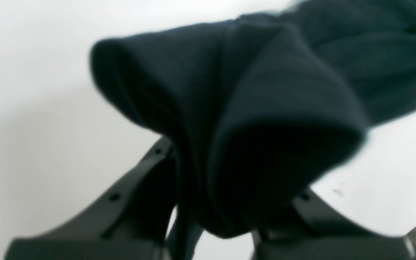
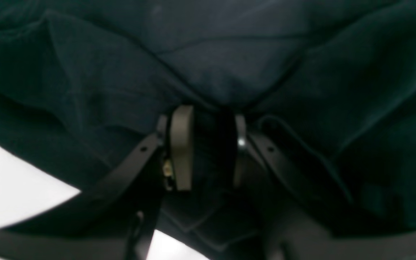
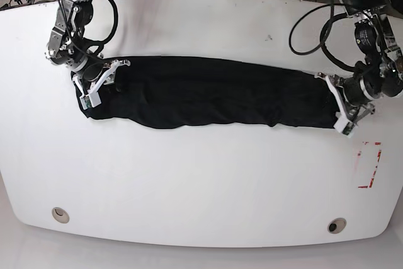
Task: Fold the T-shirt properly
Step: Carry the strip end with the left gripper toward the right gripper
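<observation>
White tabletop (image 3: 201, 187) with rounded corners carries the workpiece; cables and equipment lie beyond its far edge. A red rectangular marking (image 3: 369, 165) sits near the right edge in the base view.

T-shirt (image 3: 208, 92): black, gathered into a long narrow band lying flat across the middle of the tabletop, running from near the left edge to near the right edge in the base view. Its near edge is wavy and rumpled; its far edge is straighter.

Left pincer (image 3: 343, 111): positioned at the end of the band nearest the right edge in the base view. In the left wrist view, a bunched fold of the T-shirt (image 1: 251, 119) rises from between the two dark fingers (image 1: 128, 195), which are closed tight on the cloth. The fold is lifted off the tabletop (image 1: 31, 108) at this end.

Right pincer (image 3: 94, 83): positioned at the opposite end of the band. In the right wrist view, the beige pads (image 2: 181, 148) stand a short way apart with dark cloth of the T-shirt (image 2: 208, 72) clamped between them; more cloth drapes around both fingers.
</observation>
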### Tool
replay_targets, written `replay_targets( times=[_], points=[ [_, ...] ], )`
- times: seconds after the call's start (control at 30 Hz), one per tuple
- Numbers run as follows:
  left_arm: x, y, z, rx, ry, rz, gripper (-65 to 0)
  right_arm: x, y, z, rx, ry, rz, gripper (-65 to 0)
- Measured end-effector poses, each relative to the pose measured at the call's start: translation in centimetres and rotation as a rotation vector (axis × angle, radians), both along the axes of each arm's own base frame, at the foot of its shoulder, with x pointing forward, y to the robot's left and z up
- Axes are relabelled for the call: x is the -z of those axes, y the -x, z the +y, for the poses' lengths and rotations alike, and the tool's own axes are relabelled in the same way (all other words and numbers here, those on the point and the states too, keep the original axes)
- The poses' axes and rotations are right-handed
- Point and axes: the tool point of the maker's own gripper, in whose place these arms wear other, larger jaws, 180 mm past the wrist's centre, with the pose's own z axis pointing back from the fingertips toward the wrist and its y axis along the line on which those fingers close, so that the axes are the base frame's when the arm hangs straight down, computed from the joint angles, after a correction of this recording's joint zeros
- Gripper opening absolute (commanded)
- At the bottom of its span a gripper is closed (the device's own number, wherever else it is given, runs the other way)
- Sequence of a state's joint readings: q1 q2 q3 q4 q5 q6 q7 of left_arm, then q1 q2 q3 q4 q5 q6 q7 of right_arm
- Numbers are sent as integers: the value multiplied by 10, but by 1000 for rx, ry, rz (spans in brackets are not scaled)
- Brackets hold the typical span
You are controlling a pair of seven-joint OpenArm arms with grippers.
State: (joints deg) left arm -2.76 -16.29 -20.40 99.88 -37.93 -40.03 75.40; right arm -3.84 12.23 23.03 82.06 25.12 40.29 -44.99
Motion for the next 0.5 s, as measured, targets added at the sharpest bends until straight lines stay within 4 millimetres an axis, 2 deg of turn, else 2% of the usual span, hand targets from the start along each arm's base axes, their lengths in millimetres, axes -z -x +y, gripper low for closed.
replay_targets(
  times=[0.1,0.3,0.37,0.5],
  points=[
    [-10,2,-38,117,-34,-21,-608,0,0,0,0,1,1,-504],
    [-13,9,-131,373,10,-30,-608,0,0,0,-1,1,0,-504],
    [-19,5,-149,402,29,-50,-608,0,0,0,0,-3,-1,-504],
    [-21,-9,-165,396,-17,-71,-608,0,0,0,-1,0,0,-504]
  ],
)
